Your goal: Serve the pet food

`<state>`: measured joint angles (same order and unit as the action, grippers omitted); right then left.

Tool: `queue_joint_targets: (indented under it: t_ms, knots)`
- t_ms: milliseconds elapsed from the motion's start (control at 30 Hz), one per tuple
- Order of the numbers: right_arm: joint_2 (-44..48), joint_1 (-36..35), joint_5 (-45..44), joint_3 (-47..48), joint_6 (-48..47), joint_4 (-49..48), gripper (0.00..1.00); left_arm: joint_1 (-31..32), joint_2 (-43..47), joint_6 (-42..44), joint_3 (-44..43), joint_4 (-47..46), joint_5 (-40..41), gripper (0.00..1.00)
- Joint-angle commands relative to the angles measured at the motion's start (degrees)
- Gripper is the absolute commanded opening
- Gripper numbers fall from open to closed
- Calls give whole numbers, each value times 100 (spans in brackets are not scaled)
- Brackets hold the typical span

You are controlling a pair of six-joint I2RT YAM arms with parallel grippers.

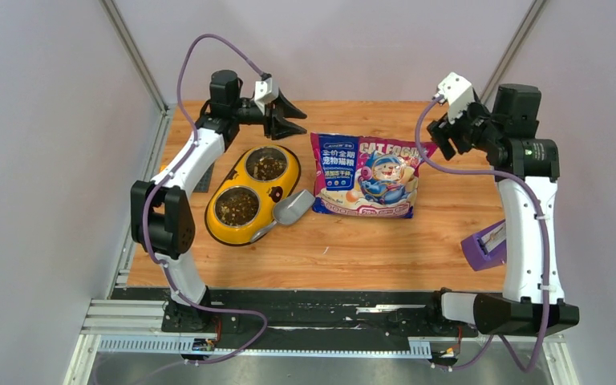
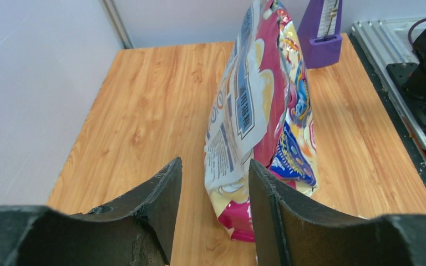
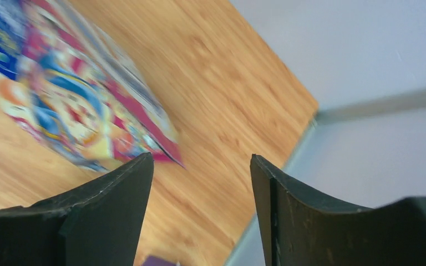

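The pink-and-blue cat food bag (image 1: 366, 175) lies flat on the wooden table, mid-right of centre; it also shows in the left wrist view (image 2: 266, 111) and, blurred, in the right wrist view (image 3: 72, 94). Dark kibble fills both steel bowls (image 1: 267, 166) (image 1: 237, 206) of the yellow feeder (image 1: 281, 190). The grey scoop (image 1: 287, 211) rests beside the feeder, empty. My left gripper (image 1: 298, 115) is open and empty, raised at the far edge, left of the bag's top corner. My right gripper (image 1: 439, 136) is open and empty, raised by the bag's far right corner.
A purple holder (image 1: 483, 249) stands at the table's right edge, also in the left wrist view (image 2: 324, 33). Grey walls enclose the table on the left, back and right. A black rail (image 1: 313, 309) runs along the near edge.
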<state>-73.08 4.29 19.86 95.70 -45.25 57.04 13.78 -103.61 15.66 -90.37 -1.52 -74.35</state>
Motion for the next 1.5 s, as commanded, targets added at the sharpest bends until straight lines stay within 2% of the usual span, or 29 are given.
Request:
queue_joint_targets:
  t_ms: [0, 200, 400, 467, 567, 633, 800, 867, 900, 933, 1067, 1167, 1267, 1467]
  knots:
    - [-173, -865, 1335, 460, 583, -93, 69, 171, 227, -513, 38, -657, -133, 55]
    - [-944, -2096, 1330, 591, 595, -542, 70, 324, 243, -644, 133, -716, -331, 57]
    - [-1813, -2444, 1692, 889, 614, -1079, 64, 327, 415, -493, 257, -541, -330, 60]
    - [-2035, -2488, 1982, 1033, 560, -1061, 54, 327, 417, -499, 238, -489, -341, 61]
    - [-2321, -2558, 2203, 1277, 505, -925, 30, 320, 439, -372, 193, -307, -346, 62]
    - [-2430, -2617, 2184, 1326, 463, -844, 28, 306, 461, -116, 83, 19, -330, 62]
    - [-2644, -2818, 2018, 1291, 373, -820, 35, 281, 439, 847, -365, 1422, -153, 63]
    - [-2738, -2903, 1978, 1342, 362, -816, 36, 312, 449, 1336, -545, 2094, 248, 63]
    - [-2793, -2946, 1952, 1372, 345, -817, 36, 323, 457, 1902, -601, 2410, 330, 63]
    - [-2849, -2989, 1921, 1411, 330, -817, 35, 325, 474, 2159, -692, 2942, 480, 63]
    - [-3024, -3104, 1849, 1556, 259, -805, 26, 327, 488, 2752, -766, 3619, 765, 63]
    - [-3103, -3145, 1839, 1670, 264, -796, 17, 327, 447, 2805, -770, 3695, 625, 63]
    - [-3140, -3178, 1837, 1716, 281, -776, 14, 331, 431, 2700, -736, 3529, 408, 63]
    - [-3135, -3231, 1799, 1689, 229, -780, 12, 464, 432, 1604, -424, 2093, 168, 64]
